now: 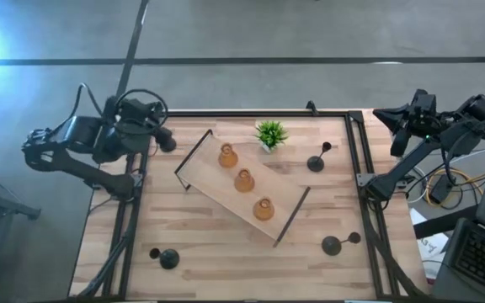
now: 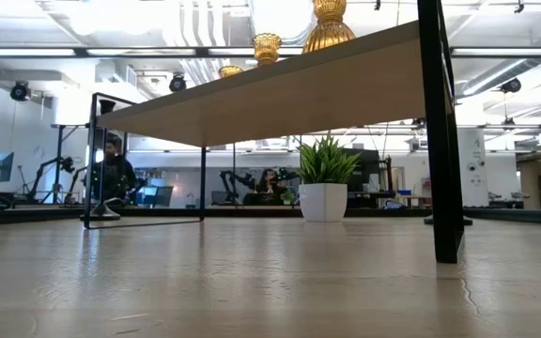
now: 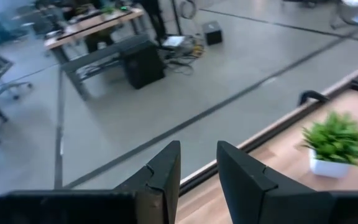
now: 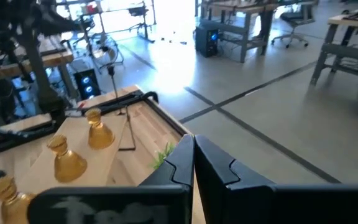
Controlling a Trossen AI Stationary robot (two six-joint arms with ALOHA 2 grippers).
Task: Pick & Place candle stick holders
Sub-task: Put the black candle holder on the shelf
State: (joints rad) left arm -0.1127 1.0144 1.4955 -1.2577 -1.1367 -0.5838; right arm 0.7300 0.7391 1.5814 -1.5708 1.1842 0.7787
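Note:
Three amber bell-shaped holders (image 1: 243, 180) stand in a row on the light wooden tray (image 1: 217, 189) at the table's middle. They also show in the right wrist view (image 4: 67, 160) and in the low view (image 2: 330, 23). Three black holders show on the table, standing upright: far right (image 1: 317, 162), near right (image 1: 333, 244) and near left (image 1: 167, 257). A fourth is partly hidden by my left gripper. My left gripper (image 1: 165, 139) (image 3: 197, 149) is open and empty over the table's far left corner. My right gripper (image 1: 391, 118) (image 4: 193, 140) is shut and empty over the table's far right corner.
A small green potted plant (image 1: 270, 135) stands by the far edge, just beyond the tray. The tray stands raised on its dark handle frames (image 2: 440, 131). A dark rail frames the table (image 1: 356, 160). Bare wood lies along the near edge.

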